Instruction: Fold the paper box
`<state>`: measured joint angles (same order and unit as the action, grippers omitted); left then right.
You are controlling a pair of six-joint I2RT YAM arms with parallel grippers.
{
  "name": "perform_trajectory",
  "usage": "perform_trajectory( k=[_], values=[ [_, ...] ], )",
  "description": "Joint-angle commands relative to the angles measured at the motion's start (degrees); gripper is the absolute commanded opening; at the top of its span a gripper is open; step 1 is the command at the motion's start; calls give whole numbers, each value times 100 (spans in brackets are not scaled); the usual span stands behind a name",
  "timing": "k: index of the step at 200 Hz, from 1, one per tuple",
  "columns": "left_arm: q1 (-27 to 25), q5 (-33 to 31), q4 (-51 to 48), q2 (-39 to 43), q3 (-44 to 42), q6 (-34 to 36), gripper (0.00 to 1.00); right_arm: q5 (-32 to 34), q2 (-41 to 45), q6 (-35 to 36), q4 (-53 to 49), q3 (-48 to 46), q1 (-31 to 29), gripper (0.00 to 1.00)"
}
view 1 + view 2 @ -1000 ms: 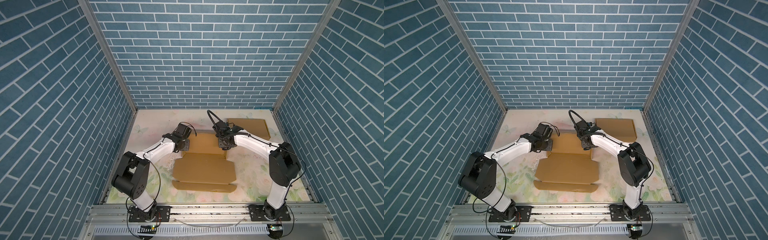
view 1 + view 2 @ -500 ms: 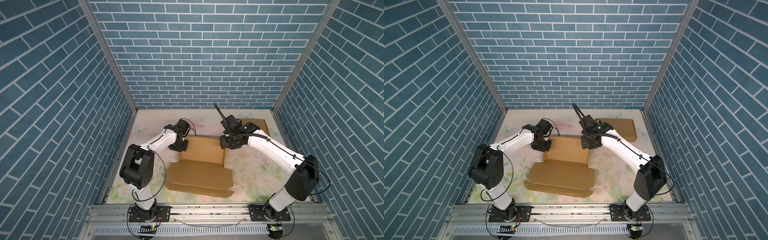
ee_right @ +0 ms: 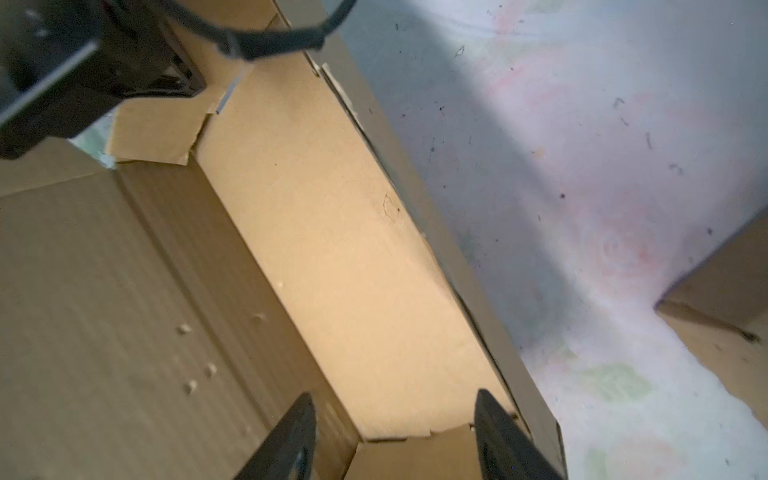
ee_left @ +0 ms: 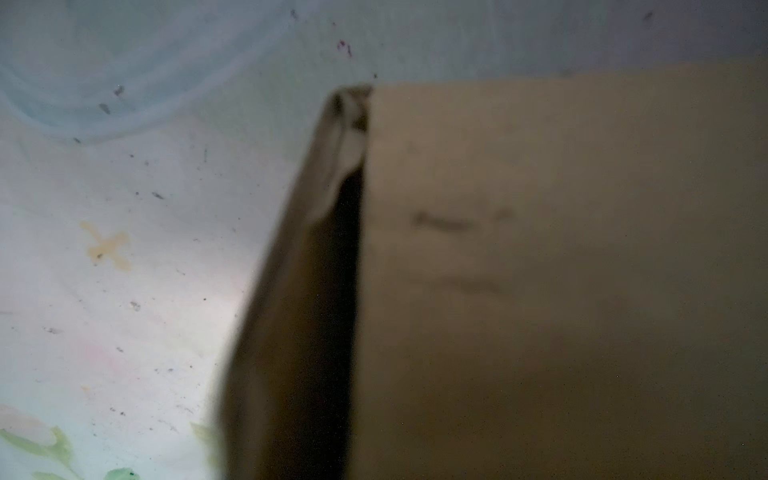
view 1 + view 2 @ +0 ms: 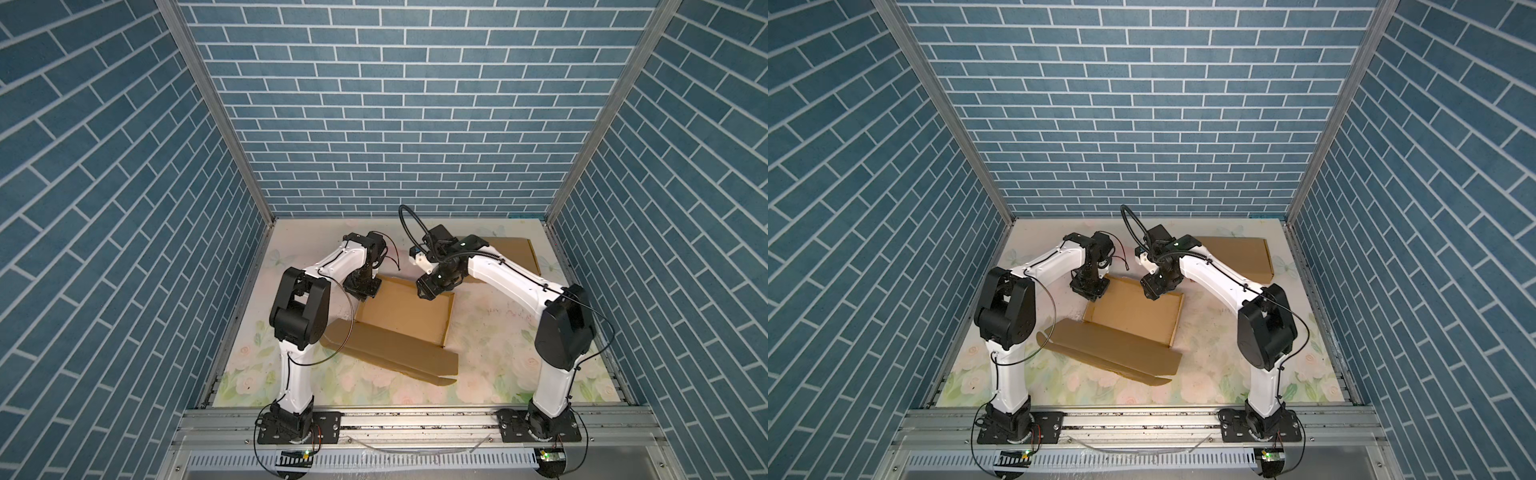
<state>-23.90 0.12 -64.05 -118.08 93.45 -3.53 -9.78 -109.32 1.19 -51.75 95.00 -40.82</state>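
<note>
Blue brick walls [image 5: 395,124], floral table [image 5: 498,332], plain brown paper box [image 5: 405,311]; right jaws apart

The paper box [image 5: 405,309] is swinging askew across the worktop [image 5: 498,332], while the right claw [image 5: 424,291] is spreading wider.

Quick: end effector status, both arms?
Left end effector: shut, apparently pinching the paper box at its corner wall.
Right end effector: open, holding nothing, at the box's far wall.

The paper box [image 5: 405,316] lies mid-table [image 5: 490,332], flat cardboard [image 5: 515,251] behind it rightward.
</note>
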Motion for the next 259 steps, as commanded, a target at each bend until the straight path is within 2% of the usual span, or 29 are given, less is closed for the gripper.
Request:
perform_trajectory(
  k=[1,25,92,130,164,185,211,232,259],
  values=[
    [8,-13,-463,-213,253,153,11,98,-326,653,178,410,29,61],
    [8,58,-461,-362,396,168,12,7,-535,759,494,465,61,61],
    [25,102,-468,-354,868,182,38,-449,-1014,1081,949,661,383,65],
    [43,372,-415,-26,1005,178,44,-718,-1567,1440,669,1077,416,67],
    [156,463,-423,359,1073,168,45,-676,-1995,1381,677,1327,418,64],
    [261,439,-406,657,1158,143,46,-521,-2120,865,805,1456,440,60],
    [449,224,-157,1164,1198,-1,45,-576,-2275,-123,836,1664,561,48],
    [724,126,201,1644,1043,-183,44,-507,-2211,-804,998,1461,614,39],
    [1013,-316,535,2122,888,-192,42,-496,-1940,-1769,1421,935,699,28]
  ],
)
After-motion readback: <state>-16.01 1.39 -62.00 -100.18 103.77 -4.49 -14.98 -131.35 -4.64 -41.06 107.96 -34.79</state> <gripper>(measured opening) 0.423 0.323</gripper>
